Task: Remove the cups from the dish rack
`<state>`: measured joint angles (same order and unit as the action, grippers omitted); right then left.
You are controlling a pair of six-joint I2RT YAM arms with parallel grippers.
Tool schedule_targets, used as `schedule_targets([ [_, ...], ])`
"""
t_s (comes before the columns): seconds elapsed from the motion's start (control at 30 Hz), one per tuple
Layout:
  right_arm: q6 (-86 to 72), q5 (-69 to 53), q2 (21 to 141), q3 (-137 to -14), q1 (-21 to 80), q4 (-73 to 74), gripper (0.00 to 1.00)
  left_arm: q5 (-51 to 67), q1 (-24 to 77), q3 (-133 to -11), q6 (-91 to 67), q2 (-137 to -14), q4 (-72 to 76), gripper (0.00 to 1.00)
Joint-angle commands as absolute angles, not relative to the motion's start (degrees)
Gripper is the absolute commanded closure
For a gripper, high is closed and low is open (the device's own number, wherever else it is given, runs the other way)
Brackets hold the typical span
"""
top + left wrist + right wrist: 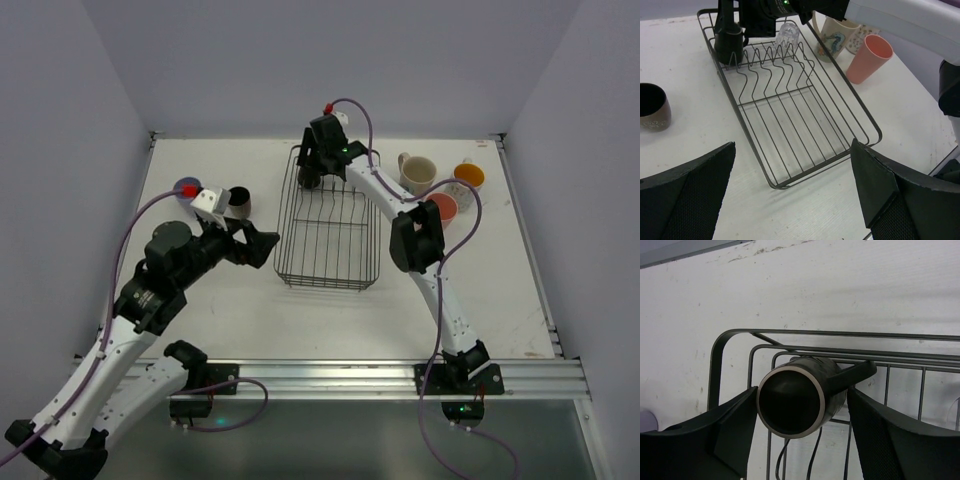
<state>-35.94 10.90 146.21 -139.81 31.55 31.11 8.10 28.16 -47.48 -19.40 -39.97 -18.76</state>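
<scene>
1. Dish rack (326, 285) sits mid-table (480, 290), long side running away from the arm bases. Two cups are in it, both at the far end: black mug (790, 402) and clear glass (788, 34), side by side among the prongs.
2. Right end effector (801, 399) is at that far end, one finger close on each side of the black mug (pressing or just short of it, cannot tell). Mug mouth faces the wrist camera.
3. Left end effector (793, 146) hangs just left of the rack's near corner, fingers spread wide, nothing between them.
4. Left of rack, on the table: brown mug (652, 107), upright; lavender tumbler (184, 186) beside it, partly hidden.
5. Right of rack, clustered: cream printed mug (835, 37), pink tumbler (867, 57), orange-lined tumbler (468, 176).
</scene>
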Motion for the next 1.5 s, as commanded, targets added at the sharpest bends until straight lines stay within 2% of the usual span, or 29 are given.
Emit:
schedule_targets([
  [0.0,-39.19,10.90,146.96,-142.47,30.85,31.12,0.28,6.07,29.61,-47.81,-17.40,-37.71,-17.84,0.00],
  [0.1,-39.81,10.90,146.95,-142.38,30.50,31.46,0.32,5.36,30.15,-47.46,-17.31,-37.09,-17.67,0.00],
  [0.13,-39.81,11.07,146.69,-142.03,30.67,31.29,0.35,5.45,30.23,-46.85,-17.49,-37.00,-17.23,0.00],
  [0.17,-39.81,11.42,146.34,-140.64,30.67,30.51,0.43,5.62,30.41,-46.41,-17.49,-37.00,-16.79,0.00],
  [0.23,-39.73,11.95,144.15,-138.09,30.85,29.01,0.45,5.36,30.41,-45.88,-17.32,-37.26,-16.70,0.00],
  [0.37,-38.06,13.18,138.35,-128.34,31.20,21.83,0.57,4.39,30.50,-45.88,-17.23,-37.44,-16.88,0.00],
  [0.5,-36.65,13.97,132.46,-122.27,31.55,16.45,0.63,5.62,30.41,-45.88,-17.84,-38.41,-16.17,0.00],
  [0.87,-41.21,7.31,120.16,-106.54,29.89,0.02,0.66,8.78,30.41,-47.81,-21.44,-42.54,-14.24,0.00],
  [1.1,-44.29,2.39,115.58,-100.82,28.39,-6.58,0.67,9.67,30.41,-47.72,-25.13,-47.27,-8.71,0.00],
  [1.3,-50.26,-5.43,106.89,-86.77,26.55,-18.00,0.67,14.15,30.41,-47.98,-32.34,-56.13,5.16,0.00],
  [1.47,-57.81,-15.88,98.90,-73.14,24.44,-29.85,0.67,13.62,30.23,-49.92,-35.24,-63.01,9.84,0.00],
])
